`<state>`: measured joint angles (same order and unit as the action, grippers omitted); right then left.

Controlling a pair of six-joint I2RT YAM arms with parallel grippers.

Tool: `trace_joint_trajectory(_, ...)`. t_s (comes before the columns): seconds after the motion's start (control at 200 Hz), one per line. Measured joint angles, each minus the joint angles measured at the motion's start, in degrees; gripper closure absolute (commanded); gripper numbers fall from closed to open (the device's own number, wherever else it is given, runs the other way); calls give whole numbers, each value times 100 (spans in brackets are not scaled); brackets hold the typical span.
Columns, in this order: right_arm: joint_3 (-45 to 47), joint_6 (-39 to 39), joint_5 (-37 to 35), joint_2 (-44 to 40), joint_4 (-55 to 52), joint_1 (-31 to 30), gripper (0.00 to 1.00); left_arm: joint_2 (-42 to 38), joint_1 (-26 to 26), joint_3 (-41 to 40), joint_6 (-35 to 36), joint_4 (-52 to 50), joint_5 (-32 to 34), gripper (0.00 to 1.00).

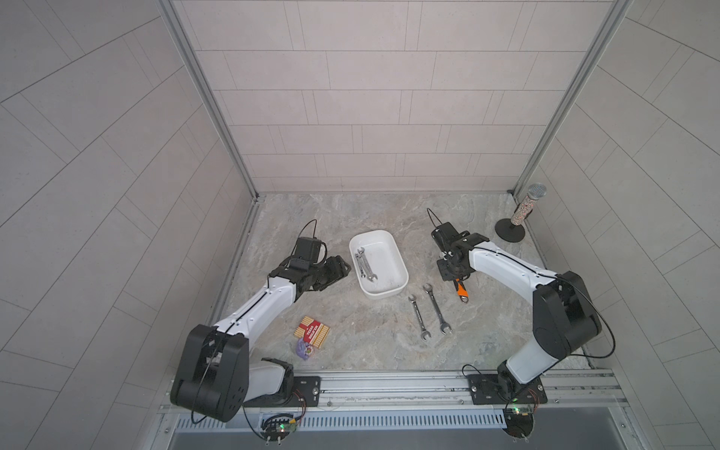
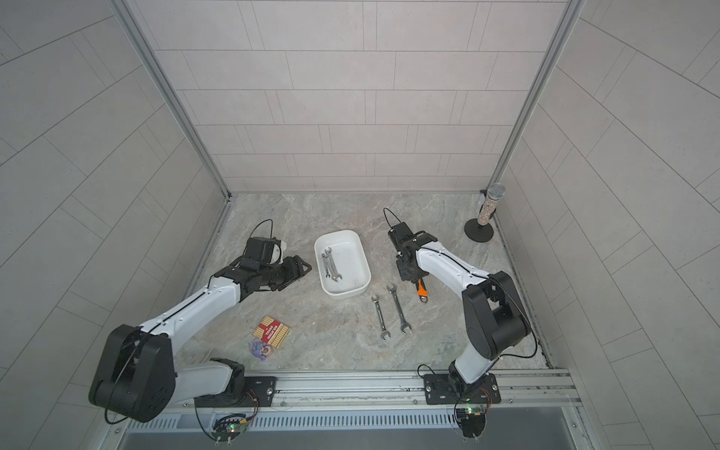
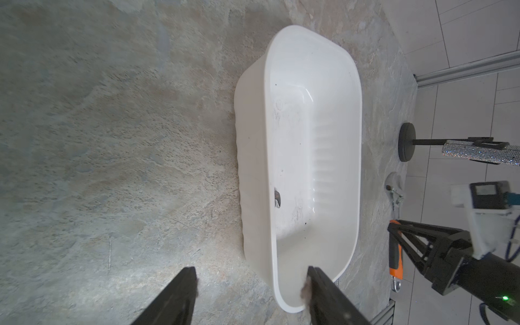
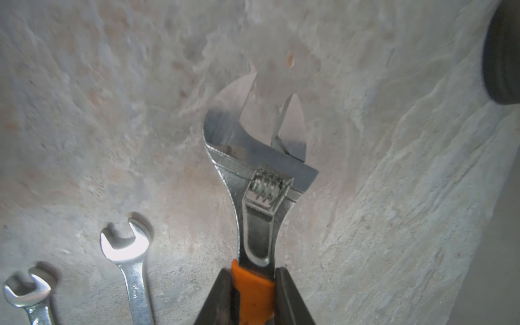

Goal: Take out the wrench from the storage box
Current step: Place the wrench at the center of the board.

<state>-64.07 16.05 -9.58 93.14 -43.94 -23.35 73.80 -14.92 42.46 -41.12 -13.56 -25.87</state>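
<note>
Storage box [image 1: 383, 293]: white tub at the centre of both top views, standing on the table [image 1: 350, 218].
Contents of box: small steel wrenches [image 1: 364, 267] bunched along the left inner wall. There are at least two, overlapping; the exact count cannot be told.
Short wrench [image 1: 419, 317]: flat on the table, lower right of the box and apart from it.
Long wrench [image 1: 437, 307]: flat on the table, just beside the short one and roughly parallel to it.
Adjustable wrench [image 4: 261, 225]: orange handle, outside the box and right of it in the top views, low over the table. Whether it touches the surface cannot be told.
Right gripper [image 4: 253, 281]: jaws pinching the orange handle of the adjustable wrench.
Left gripper [image 3: 251, 271]: jaws spread and holding nothing, just beside the left wall of the box. In the left wrist view that wall's near end shows in the gap; contact cannot be told.
Other items: red-and-yellow packet [image 1: 313, 331] and purple wrapper [image 1: 306, 348] at lower left; glittery microphone on a stand [image 1: 524, 210] at upper right.
Done, as judged: three wrenches are out of the box, one of them not yet released.
Left, as judged: set down the adjustable wrench, then lift out those in the box; the bunch against the wall may be awkward to separate.
</note>
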Motion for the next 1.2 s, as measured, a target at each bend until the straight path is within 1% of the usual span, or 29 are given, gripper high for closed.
trace_joint_trajectory(0.195, 584, 201, 199, 7, 446, -50, 99, -39, -4, -17, 0, 0, -9, 32)
trace_joint_trajectory(0.465, 1025, 398, 393, 7, 754, -127, 90, -52, -11, -22, 0, 7, -9, 32)
trace_joint_trajectory(0.525, 1091, 481, 433, 4, 841, -146, 87, -72, -11, -37, -2, 7, -7, 32)
trace_joint_trajectory(0.78, 1241, 723, 393, -15, 927, -162, 68, -79, -11, -39, -2, 7, -7, 32)
trace_joint_trajectory(0.876, 1241, 765, 334, -61, 848, -162, 63, -79, -11, -39, -2, 7, -7, 32)
trace_joint_trajectory(0.971, 1239, 811, 302, -280, 754, -177, 60, -79, -11, -39, -2, 7, -7, 32)
trace_joint_trajectory(1.081, 1239, 872, 256, -664, 669, -286, 60, -79, -11, -39, 0, 4, -4, 32)
trace_joint_trajectory(1.201, 1276, 1067, 269, -977, 713, -645, 71, -79, -11, -39, 0, 4, -2, 32)
